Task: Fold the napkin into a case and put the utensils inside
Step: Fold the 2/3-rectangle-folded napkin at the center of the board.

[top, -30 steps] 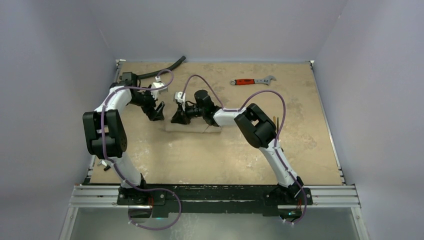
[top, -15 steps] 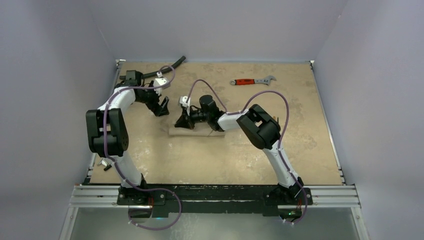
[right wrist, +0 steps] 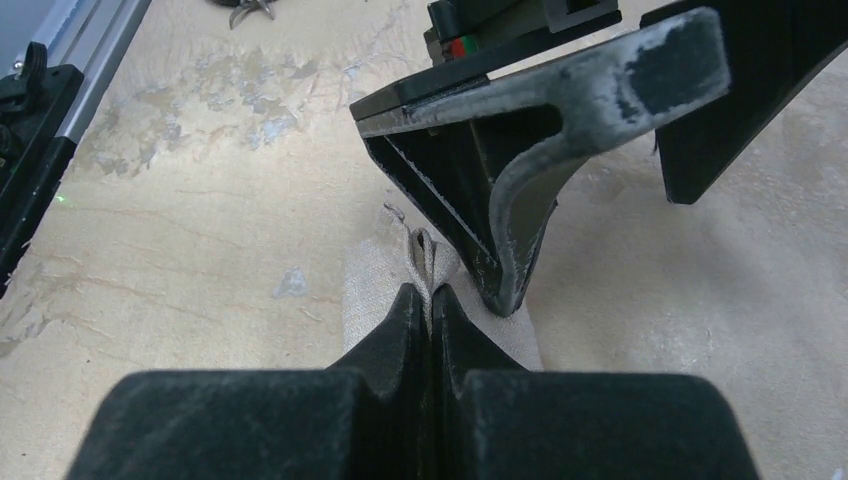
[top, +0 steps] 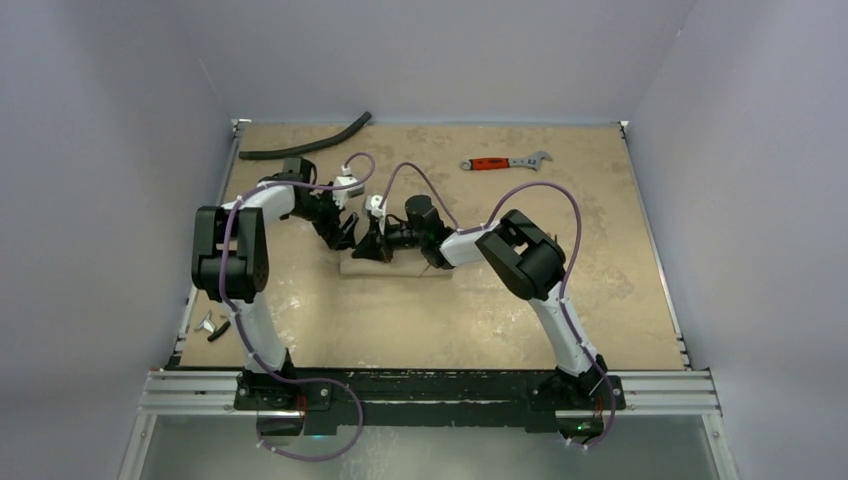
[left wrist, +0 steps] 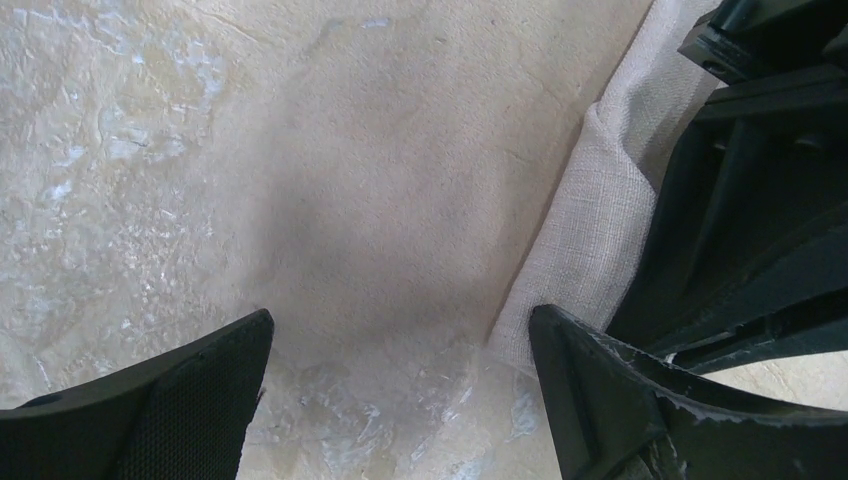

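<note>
The napkin (top: 400, 268) lies folded into a narrow strip, its long side parallel to the near edge, a little left of the centre of the worktop (top: 500, 320). The right gripper (right wrist: 432, 300) has its jaws pressed together on a raised pleat at the strip's left end, with cloth pinched between the tips. Just beside it, toward the left edge, the left gripper (left wrist: 400, 318) hangs with its jaws spread wide and nothing between them. One of its fingers (right wrist: 520, 190) stands at the napkin's end, and we cannot tell whether it touches the cloth. Both grippers crowd this end and hide it from the overhead view. Well apart, a red-handled wrench (top: 505, 161) lies near the far edge, right of its middle, and a black hose (top: 305, 140) curves along the far edge toward the far left corner. A small metal piece (top: 208, 323) near the left edge is too small for us to identify. We cannot make out the utensils in any view, and both wrist views cut off most of the napkin.
</note>
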You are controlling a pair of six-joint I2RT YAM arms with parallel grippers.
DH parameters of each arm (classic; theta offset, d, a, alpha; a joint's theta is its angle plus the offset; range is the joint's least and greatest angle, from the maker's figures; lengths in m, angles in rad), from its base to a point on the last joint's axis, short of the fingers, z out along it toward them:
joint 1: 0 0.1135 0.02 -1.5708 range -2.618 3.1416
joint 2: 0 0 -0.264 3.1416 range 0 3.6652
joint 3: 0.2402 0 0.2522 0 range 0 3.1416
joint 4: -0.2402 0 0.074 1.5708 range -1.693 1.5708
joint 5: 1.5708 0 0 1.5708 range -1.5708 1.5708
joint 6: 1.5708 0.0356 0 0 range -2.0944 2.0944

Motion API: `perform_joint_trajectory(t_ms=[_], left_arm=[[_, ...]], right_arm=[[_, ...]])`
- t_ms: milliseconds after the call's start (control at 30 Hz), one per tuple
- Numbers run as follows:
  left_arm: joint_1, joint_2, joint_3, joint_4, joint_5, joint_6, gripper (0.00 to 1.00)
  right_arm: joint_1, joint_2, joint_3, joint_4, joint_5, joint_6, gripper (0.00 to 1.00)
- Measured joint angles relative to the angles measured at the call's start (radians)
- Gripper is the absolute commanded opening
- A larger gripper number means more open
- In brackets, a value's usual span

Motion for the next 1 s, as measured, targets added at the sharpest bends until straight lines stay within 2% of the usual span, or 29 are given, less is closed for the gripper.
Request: perform_joint_trajectory(t_ms=[300,600,767,1000], left_arm=[[-0.005,0.003,-0.008,-0.024,0.013,0.099,0.99],[-0.011,-0.047,-0.086,0.022,-0.014,0.182,0.99],[0.005,-0.047,-0.069,-0.005,0.002,0.135,0.99],[0.076,-0.033,0.080,-0.095,0.074,0.069,0.99]], right_arm=[[-0.011,0.000,-0.043,0.046,0.018,0.032,0.00],[-0.020,-0.057,-0.146,0.089,0.071,0.063,0.00],[-0.023,-0.063,-0.181,0.136,0.063,0.068,0.00],[-0.023,-0.054,-0.180,0.172,0.037,0.031,0.00]])
